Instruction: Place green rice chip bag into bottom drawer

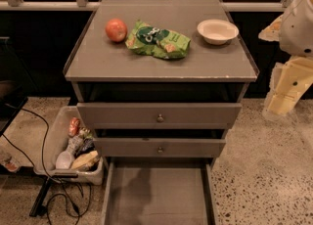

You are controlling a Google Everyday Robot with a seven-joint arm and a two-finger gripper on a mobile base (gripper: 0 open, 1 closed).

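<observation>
The green rice chip bag [157, 40] lies flat on the grey cabinet top [127, 62], near the middle and toward the back. It is crinkled, with a dark round logo and tan chip pictures. The bottom drawer [159, 194] is pulled out toward me at the foot of the cabinet, and its flat grey floor holds nothing. My gripper [282, 101] hangs at the far right edge of the view, beside the cabinet and higher than its top, well apart from the bag. It holds nothing that I can see.
A red-orange apple [116, 29] sits just left of the bag. A white bowl [217, 31] stands at the back right of the top. Two upper drawers with round knobs [160, 118] are partly out. A bin of items [73, 148] and cables [58, 194] lie on the floor to the left.
</observation>
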